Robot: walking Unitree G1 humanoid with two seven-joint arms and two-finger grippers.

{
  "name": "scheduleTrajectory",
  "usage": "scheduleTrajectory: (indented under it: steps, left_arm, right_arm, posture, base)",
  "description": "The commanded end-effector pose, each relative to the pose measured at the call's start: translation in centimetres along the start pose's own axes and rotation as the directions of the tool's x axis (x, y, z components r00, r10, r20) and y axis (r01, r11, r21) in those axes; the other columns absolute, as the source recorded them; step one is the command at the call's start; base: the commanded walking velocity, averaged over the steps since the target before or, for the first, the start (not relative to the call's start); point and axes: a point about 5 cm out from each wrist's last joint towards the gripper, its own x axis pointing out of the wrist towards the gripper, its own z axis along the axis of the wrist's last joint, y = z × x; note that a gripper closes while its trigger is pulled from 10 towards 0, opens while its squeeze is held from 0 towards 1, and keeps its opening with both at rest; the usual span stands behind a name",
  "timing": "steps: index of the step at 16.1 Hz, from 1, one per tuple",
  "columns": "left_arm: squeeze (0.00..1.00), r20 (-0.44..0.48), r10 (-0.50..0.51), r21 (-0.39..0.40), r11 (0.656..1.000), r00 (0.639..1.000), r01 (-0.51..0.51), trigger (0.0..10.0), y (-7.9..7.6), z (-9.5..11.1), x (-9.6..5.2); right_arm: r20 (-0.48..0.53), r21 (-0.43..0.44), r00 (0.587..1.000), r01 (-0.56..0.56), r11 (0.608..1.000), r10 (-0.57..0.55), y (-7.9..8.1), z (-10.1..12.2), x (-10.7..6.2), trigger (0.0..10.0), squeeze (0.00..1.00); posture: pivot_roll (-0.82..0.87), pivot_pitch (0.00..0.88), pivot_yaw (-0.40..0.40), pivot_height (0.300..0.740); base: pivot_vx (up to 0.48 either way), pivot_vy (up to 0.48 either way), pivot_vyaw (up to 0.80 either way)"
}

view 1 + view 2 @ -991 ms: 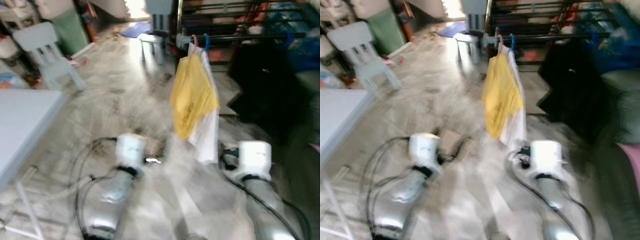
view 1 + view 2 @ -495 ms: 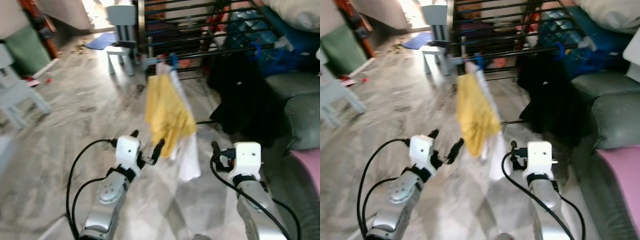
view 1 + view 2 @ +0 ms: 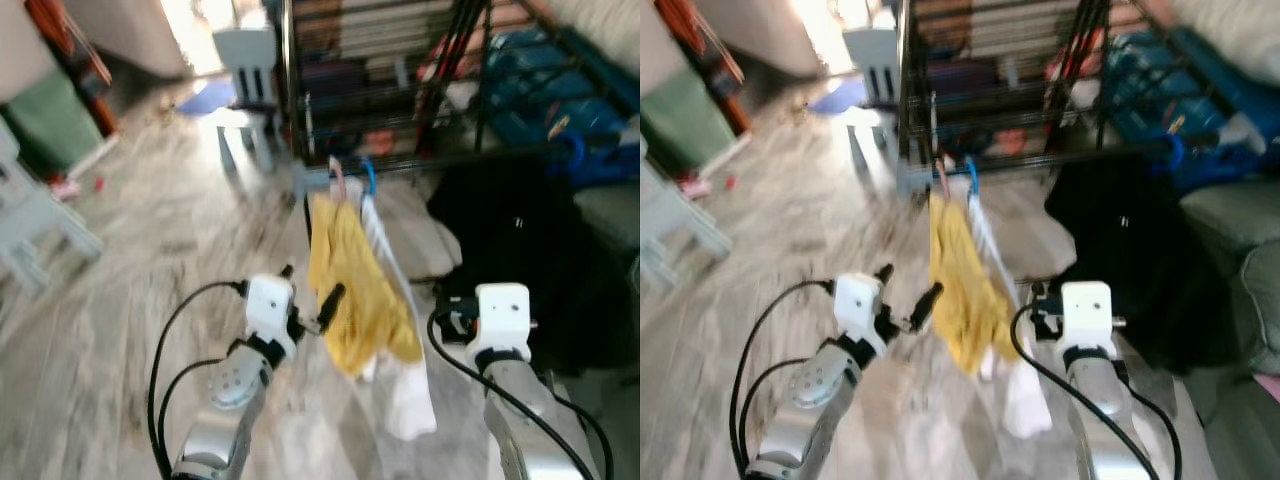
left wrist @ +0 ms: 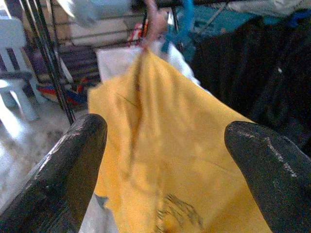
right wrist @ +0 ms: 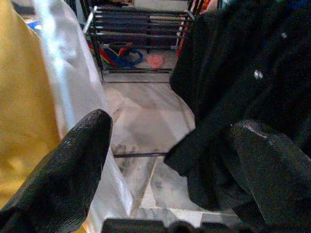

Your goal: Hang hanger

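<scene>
Yellow garment [image 3: 355,290] hanging from pink hanger [image 3: 337,178] on dark rack rail [image 3: 440,160], white garment [image 3: 398,340] on blue hanger [image 3: 368,177] just beside, black garment [image 3: 510,250] further along. Left claw [image 3: 309,294] hovering released, fingers [image 4: 73,165] spread, just beside yellow cloth. Right claw [image 5: 170,160] also released, fingers [image 5: 73,165] apart, pointing between white and black garments.

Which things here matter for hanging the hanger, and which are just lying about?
Job:
yellow garment
white garment
pink hanger hook
blue hanger hook
rack rail
left gripper, open

Lying about:
black garment
small chair
green bin
</scene>
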Motion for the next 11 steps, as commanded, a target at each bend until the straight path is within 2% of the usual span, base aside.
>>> scheduleTrajectory:
  steps: [1,6,8,9,11]
  left_arm:
    - [0.0,-0.022,0.03,0.021,0.999,0.999,-0.029,10.0,1.0,-0.3,-0.6]
    - [0.0,-0.046,0.012,0.024,1.0,0.999,-0.011,10.0,0.7,-0.6,-0.4]
    - [0.0,-0.045,-0.005,-0.001,1.0,0.999,0.005,10.0,0.6,-0.6,-0.2]
    - [0.0,-0.046,-0.018,-0.006,1.0,0.999,0.018,10.0,0.5,-0.5,-0.1]
    - [0.0,-0.054,-0.03,-0.027,0.999,0.998,0.028,10.0,0.5,-0.4,0.2]
  right_arm:
    - [0.007,0.016,1.0,-0.022,1.0,0.022,0.8,0.2,0.0,10.0,0.0]
    - [0.019,0.005,1.0,-0.016,1.0,0.016,0.7,0.3,-0.1,10.0,0.0]
    - [0.023,0.011,1.0,0.009,1.0,-0.009,0.3,0.6,0.2,10.0,0.0]
    - [0.016,0.009,1.0,0.022,1.0,-0.022,-0.2,0.5,0.6,10.0,0.0]
    - [-0.01,-0.008,0.999,-0.031,0.999,0.031,-0.4,0.9,2.3,10.0,0.0]
  posture:
    - [-0.17,0.079,0.104,0.74]
    - [-0.18,0.081,0.1,0.74]
    - [-0.18,0.081,0.1,0.74]
    - [-0.18,0.085,0.103,0.74]
    - [-0.18,0.092,0.112,0.74]
  base:
    - [0.0,0.0,0.0]
    - [0.0,0.0,0.0]
    - [0.0,0.0,0.0]
    - [0.0,0.0,0.0]
    - [0.0,0.0,0.0]
